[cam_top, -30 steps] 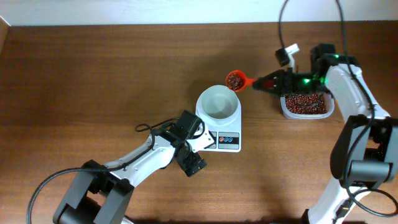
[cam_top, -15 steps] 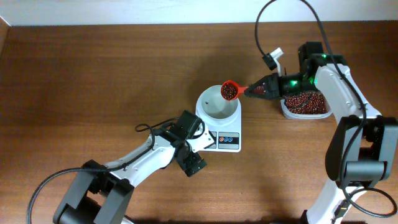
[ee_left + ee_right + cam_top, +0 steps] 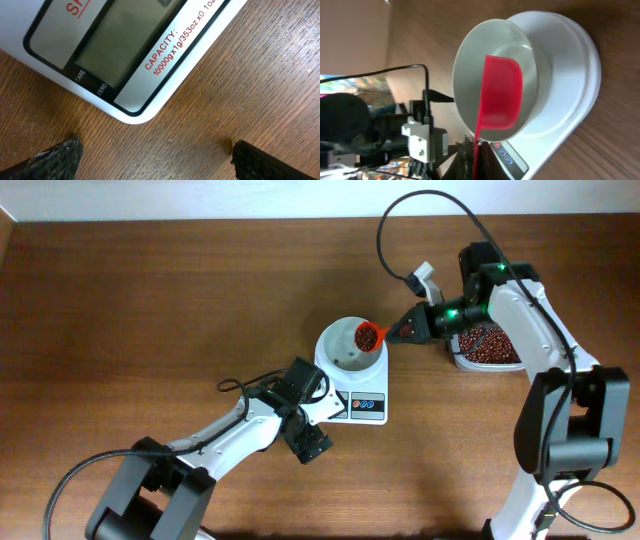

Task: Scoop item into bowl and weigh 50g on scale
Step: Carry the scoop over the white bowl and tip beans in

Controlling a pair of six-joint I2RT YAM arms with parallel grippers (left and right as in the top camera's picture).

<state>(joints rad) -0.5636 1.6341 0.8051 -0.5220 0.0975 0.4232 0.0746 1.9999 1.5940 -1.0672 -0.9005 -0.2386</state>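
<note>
The white bowl [image 3: 340, 350] stands on the white scale [image 3: 365, 407]. A red scoop [image 3: 369, 336] loaded with dark reddish-brown beans [image 3: 367, 337] hovers over the bowl's right inner edge. My right gripper [image 3: 408, 330] is shut on its handle. In the right wrist view the scoop's [image 3: 500, 95] red back hangs inside the bowl's rim [image 3: 470, 65], with the gripper [image 3: 475, 162] clamped low on the handle. My left gripper [image 3: 322, 418] rests open on the table at the scale's front left corner. Its wrist view shows the scale's display [image 3: 120, 45] and nothing between the fingers [image 3: 55, 157].
A clear plastic container [image 3: 490, 345] holding more beans sits right of the scale, under the right arm. A black cable loops above the right arm. The scale's round buttons [image 3: 507, 157] face the table's front.
My right arm has carried the loaded scoop leftward, from beside the bowl to over its right inner edge. The left arm has not moved.
</note>
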